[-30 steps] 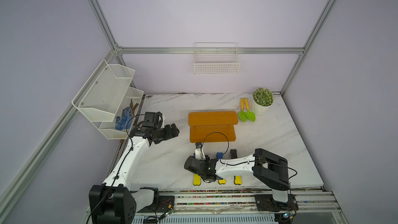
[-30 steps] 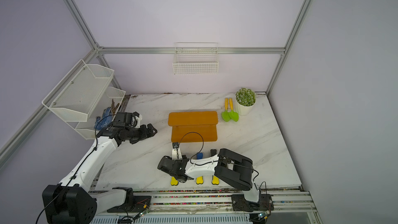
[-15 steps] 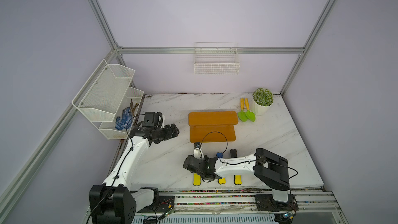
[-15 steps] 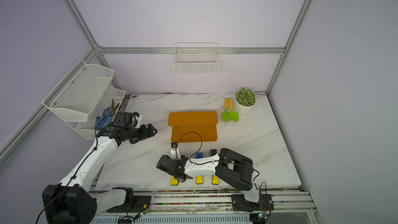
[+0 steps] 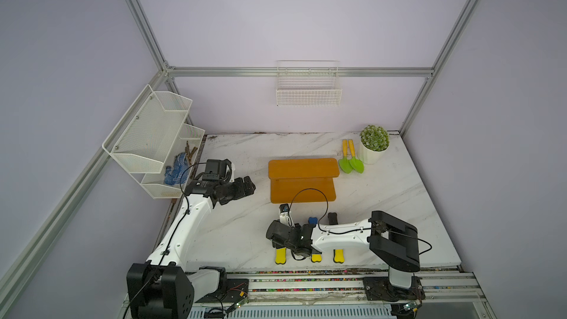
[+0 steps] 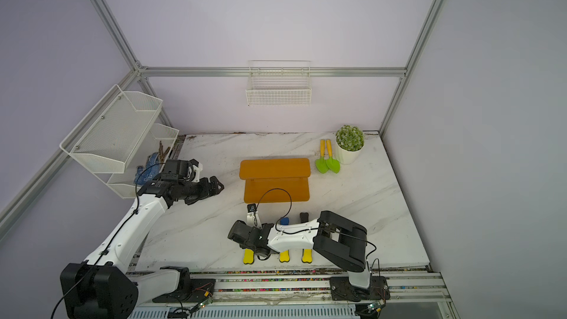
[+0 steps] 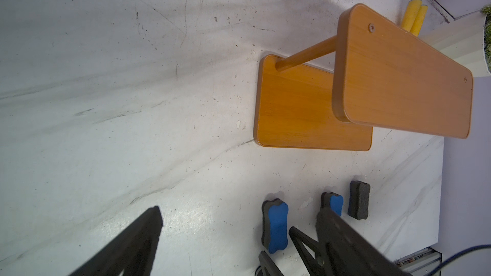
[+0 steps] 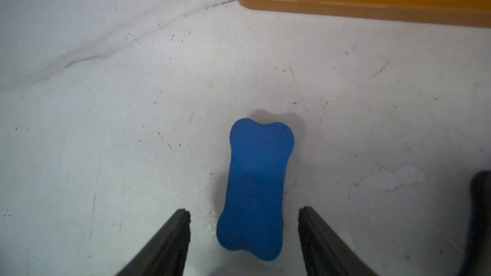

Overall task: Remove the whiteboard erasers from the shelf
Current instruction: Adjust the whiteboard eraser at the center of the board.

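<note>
Left wrist: seemingly three erasers [image 7: 275, 229]

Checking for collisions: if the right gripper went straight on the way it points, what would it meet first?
Likely the blue eraser, lying between the open fingers of the right gripper; the shelf edge comes beyond it. Height is unclear.

We see a white marble table [image 5: 239, 154], a small potted plant [image 5: 374, 140] at its back right corner, two green trowels [image 5: 351, 164] with yellow handles just beside it, a wire basket [image 5: 308, 93] on the back wall, a mesh rack [image 5: 147, 136] at our left holding blue dotted gloves [image 5: 174, 171].
</note>
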You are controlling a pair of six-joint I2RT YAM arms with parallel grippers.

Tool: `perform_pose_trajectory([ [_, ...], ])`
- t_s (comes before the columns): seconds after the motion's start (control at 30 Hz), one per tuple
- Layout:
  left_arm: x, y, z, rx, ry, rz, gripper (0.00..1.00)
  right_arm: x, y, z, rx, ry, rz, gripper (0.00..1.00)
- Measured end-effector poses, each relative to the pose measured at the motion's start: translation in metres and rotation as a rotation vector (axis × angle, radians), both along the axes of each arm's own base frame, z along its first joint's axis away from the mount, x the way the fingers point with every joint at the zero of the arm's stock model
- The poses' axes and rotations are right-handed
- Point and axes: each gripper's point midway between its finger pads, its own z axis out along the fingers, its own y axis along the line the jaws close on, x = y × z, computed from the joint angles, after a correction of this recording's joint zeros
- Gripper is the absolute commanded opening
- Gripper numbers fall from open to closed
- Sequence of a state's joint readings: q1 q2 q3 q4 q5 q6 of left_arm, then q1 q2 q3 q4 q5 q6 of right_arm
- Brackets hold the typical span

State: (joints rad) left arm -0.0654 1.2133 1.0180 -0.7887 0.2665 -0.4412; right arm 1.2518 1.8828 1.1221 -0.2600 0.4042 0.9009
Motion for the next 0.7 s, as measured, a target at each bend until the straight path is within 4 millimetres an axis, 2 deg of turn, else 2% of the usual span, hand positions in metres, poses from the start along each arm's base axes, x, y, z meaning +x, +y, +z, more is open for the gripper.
perform_pose_trajectory([
  [0.7,0.0008,0.002,0.0002,0.0,-0.002,0.007,0.94,-0.0048,0.0035,-0.0008,0.009,0.024,0.025,0.68],
])
